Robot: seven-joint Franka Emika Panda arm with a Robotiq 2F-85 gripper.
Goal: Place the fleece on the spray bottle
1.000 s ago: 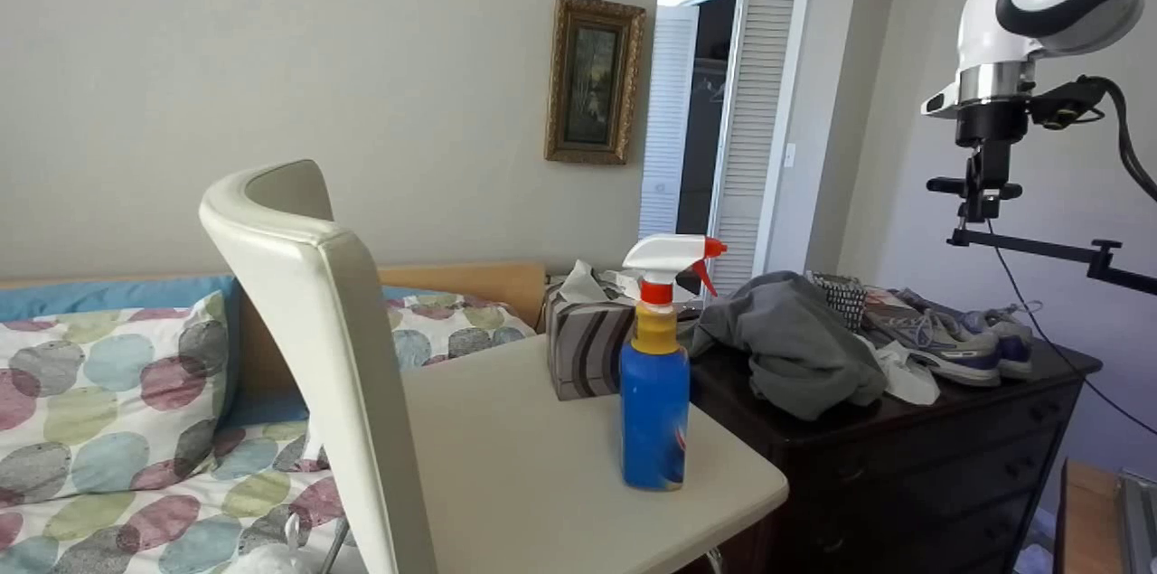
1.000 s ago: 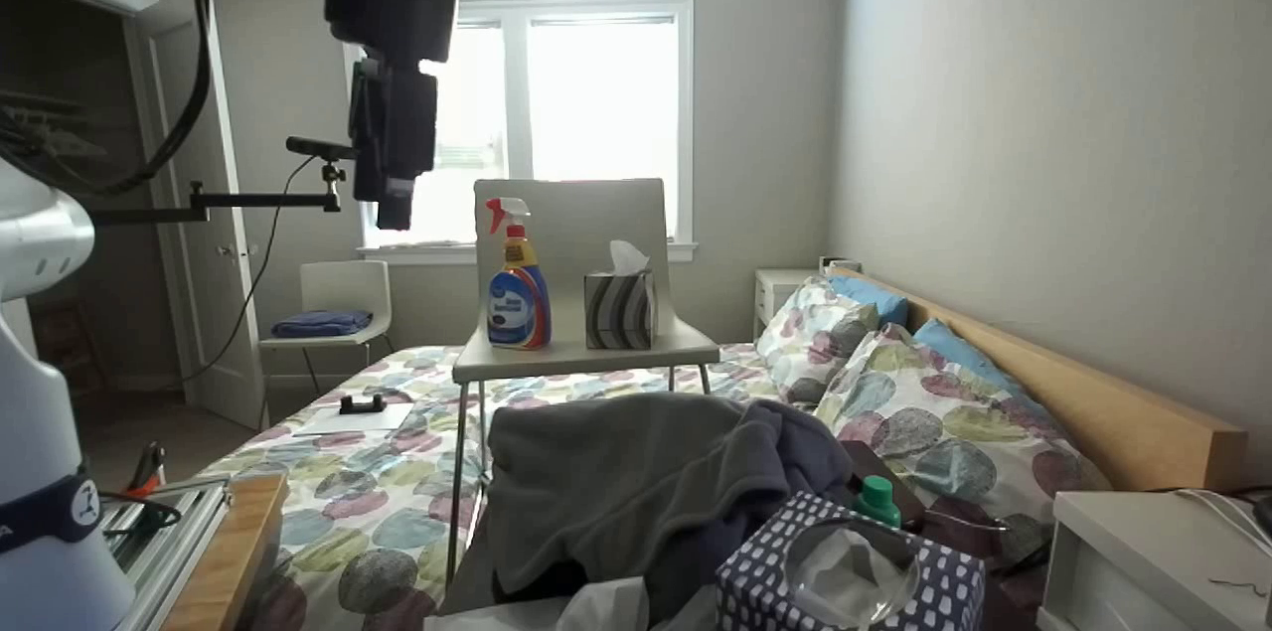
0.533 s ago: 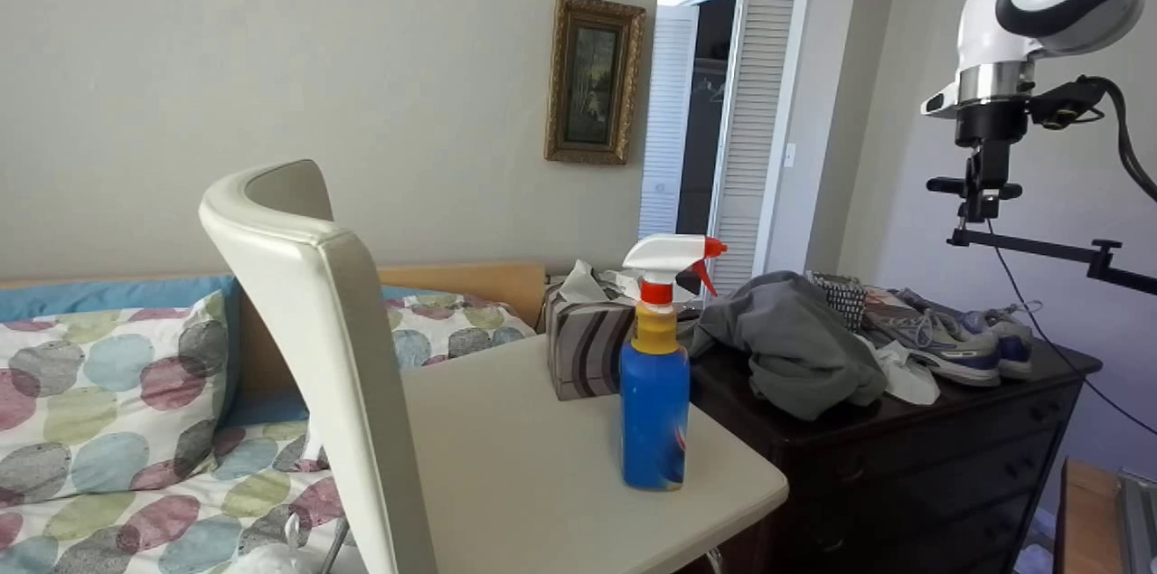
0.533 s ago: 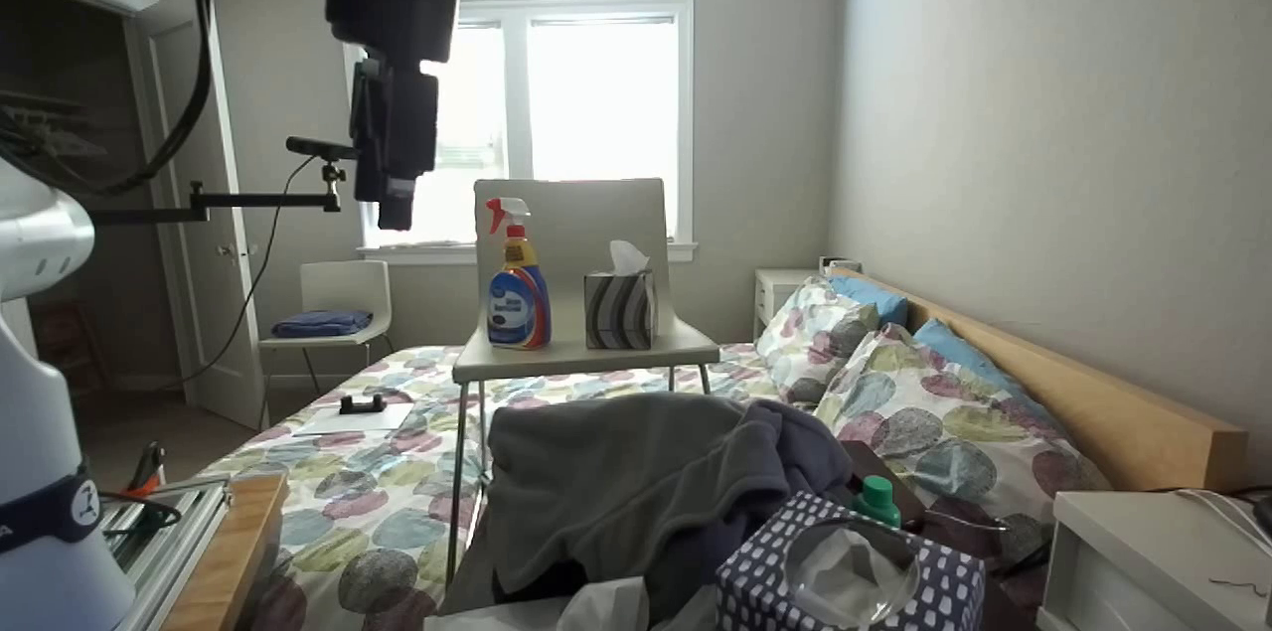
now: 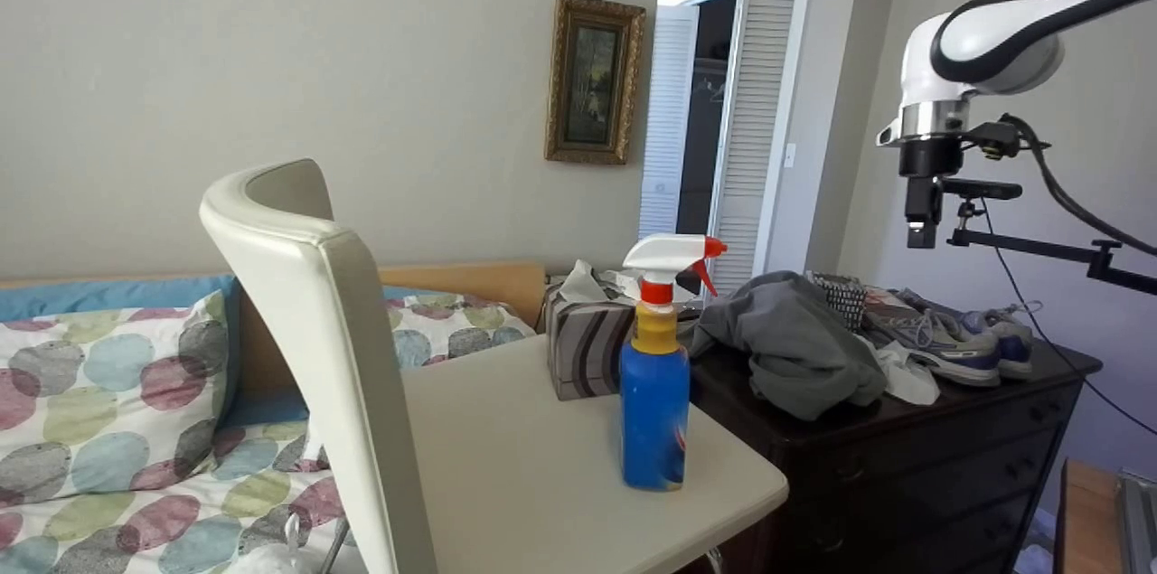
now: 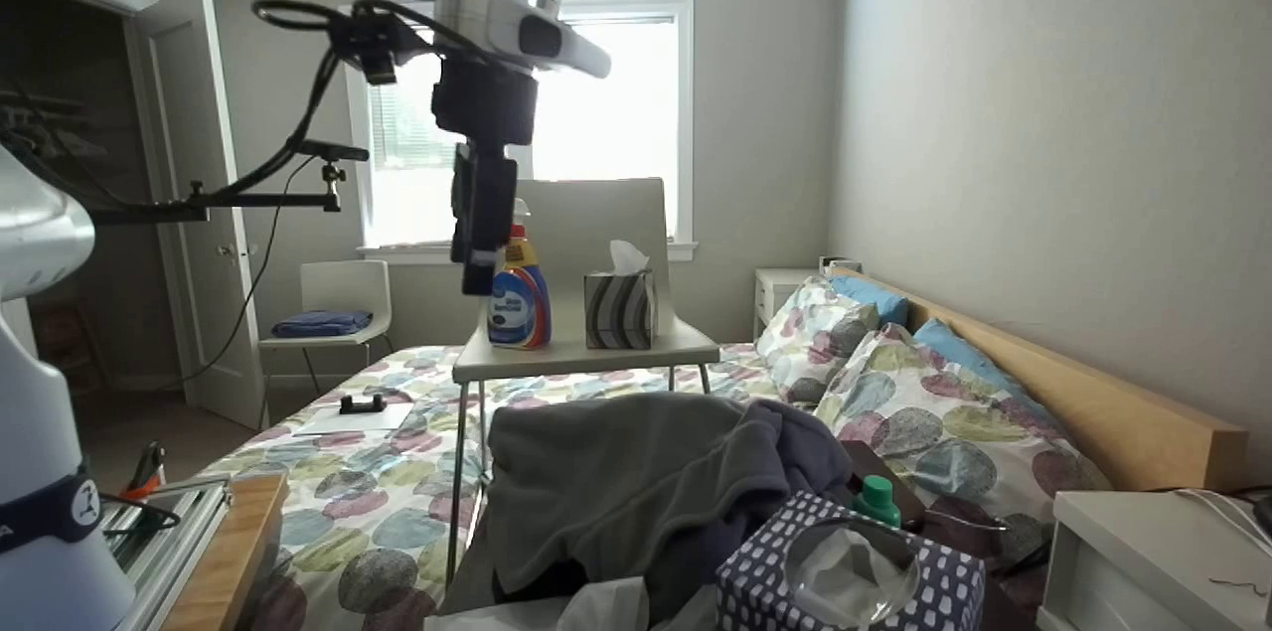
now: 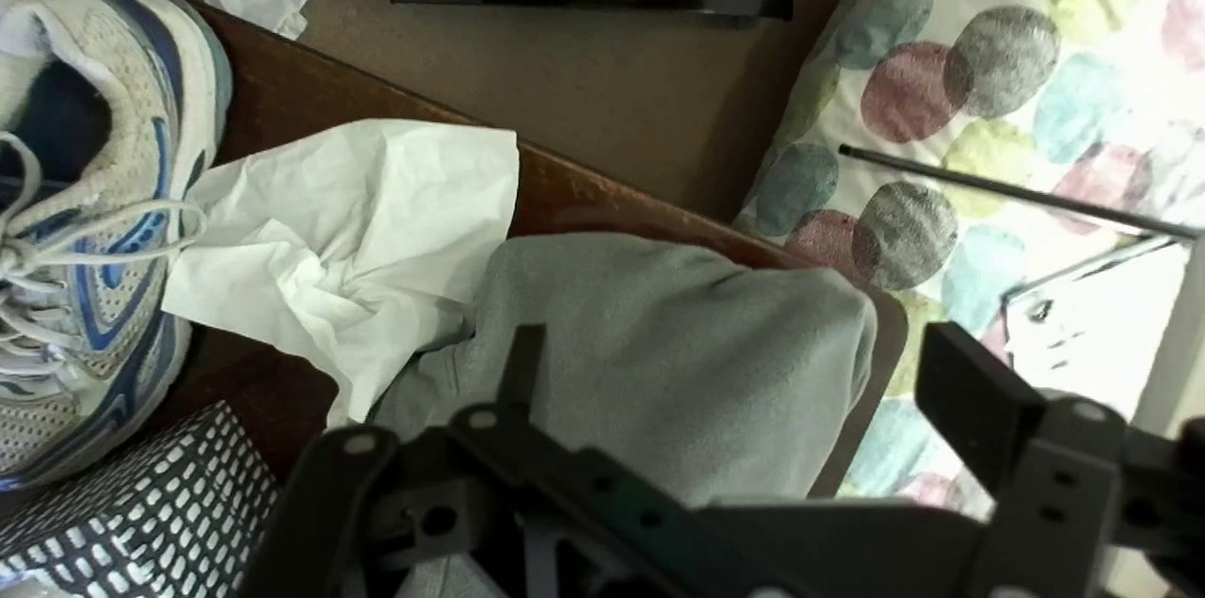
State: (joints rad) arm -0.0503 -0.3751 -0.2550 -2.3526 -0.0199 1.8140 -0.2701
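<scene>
The fleece is a crumpled grey cloth heaped on the dark dresser. It also shows in an exterior view and below the jaws in the wrist view. The spray bottle, blue and yellow with a white and red trigger head, stands upright on the cream chair's seat. In an exterior view my gripper partly covers the bottle. My gripper hangs pointing down in the air, above the dresser's height. In the wrist view its jaws are wide apart with nothing between them.
A striped tissue box stands beside the bottle on the chair. A patterned tissue box, white tissue and sneakers lie around the fleece. A black camera arm reaches in near the robot. The chair's tall backrest rises beside the seat.
The arm was still between the two earlier moments. My gripper has since moved lower and away from the robot's base, with its wrist turned. Fleece and bottle have not moved.
</scene>
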